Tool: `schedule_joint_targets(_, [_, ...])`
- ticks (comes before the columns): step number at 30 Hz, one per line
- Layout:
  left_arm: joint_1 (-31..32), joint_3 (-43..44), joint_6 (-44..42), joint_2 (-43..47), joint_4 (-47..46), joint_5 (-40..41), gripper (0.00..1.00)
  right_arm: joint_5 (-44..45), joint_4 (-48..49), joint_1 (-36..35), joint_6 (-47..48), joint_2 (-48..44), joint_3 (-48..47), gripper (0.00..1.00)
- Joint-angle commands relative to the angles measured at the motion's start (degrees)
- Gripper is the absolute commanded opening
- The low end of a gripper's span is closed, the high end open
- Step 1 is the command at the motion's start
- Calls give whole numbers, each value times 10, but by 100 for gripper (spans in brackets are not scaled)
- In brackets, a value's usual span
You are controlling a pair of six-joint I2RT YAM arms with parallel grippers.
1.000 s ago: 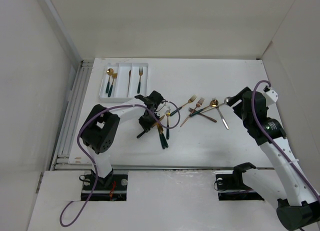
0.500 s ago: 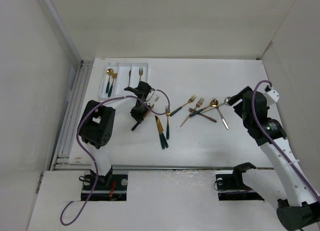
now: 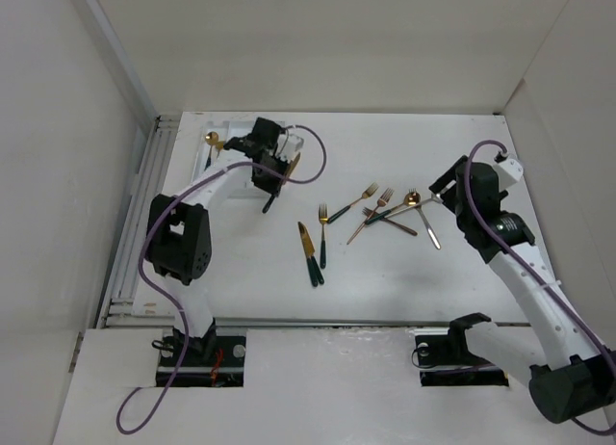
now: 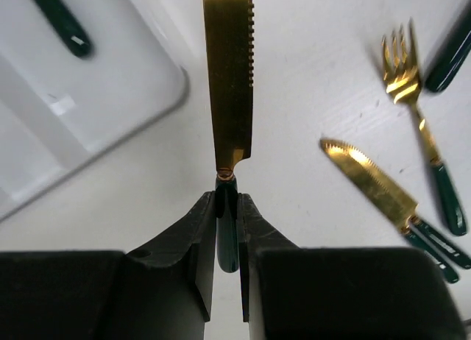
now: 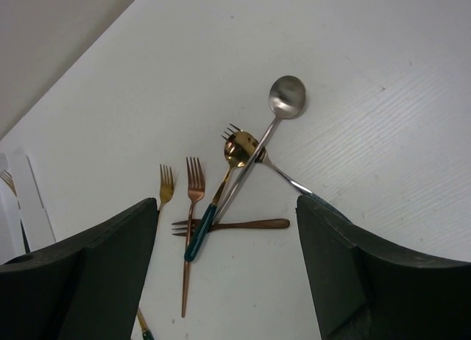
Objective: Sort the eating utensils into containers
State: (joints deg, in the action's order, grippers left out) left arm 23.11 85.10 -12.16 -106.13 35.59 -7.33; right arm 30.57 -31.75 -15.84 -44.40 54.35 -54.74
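Wrist close-up shows left claw (image 4: 227,202) pinching gold knife (image 4: 229,82), unclear overhead; right claw (image 5: 227,207) gapes empty

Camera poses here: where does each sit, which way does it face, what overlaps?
Top external: above and behind the bases, looking down on the table; left arm and right arm show.
Left wrist: on the left arm, looking down past the left tool, shut on the gold knife, near the tray.
Right wrist: looking down at the gold spoon among forks; open right tool frames the bottom.
Shared: top external also shows that knife and spoon.
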Motion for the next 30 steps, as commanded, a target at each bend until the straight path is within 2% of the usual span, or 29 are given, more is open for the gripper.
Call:
schedule_joint_targets(1, [-52, 88, 32, 7, 11, -46, 0, 6, 62, -3, 25, 29, -34, 81])
schedule_joint_targets(4, [-100, 167, 54, -31, 18, -52, 0, -7, 79, -3, 48, 81, -71, 81])
schedule_joint_targets(10, [-147, 310, 75, -103, 29, -42, 0, -31, 85, -3, 72, 198, -178, 81])
schedule_joint_targets(15, [-160, 330, 66, -123, -3, 3, 0, -56, 91, 2, 72, 264, -245, 81])
schedule_joint_targets(18, [-166, 330, 61, -154, -3, 3, 0, -74, 91, 2, 72, 309, -272, 81])
schedule_joint_targets(23, [-177, 330, 85, -206, -30, -51, 0, -85, 43, 2, 72, 381, -346, 79])
schedule_joint_targets(30, [-177, 349, 98, -250, -57, -37, 0, -91, 32, 2, 72, 393, -374, 79])
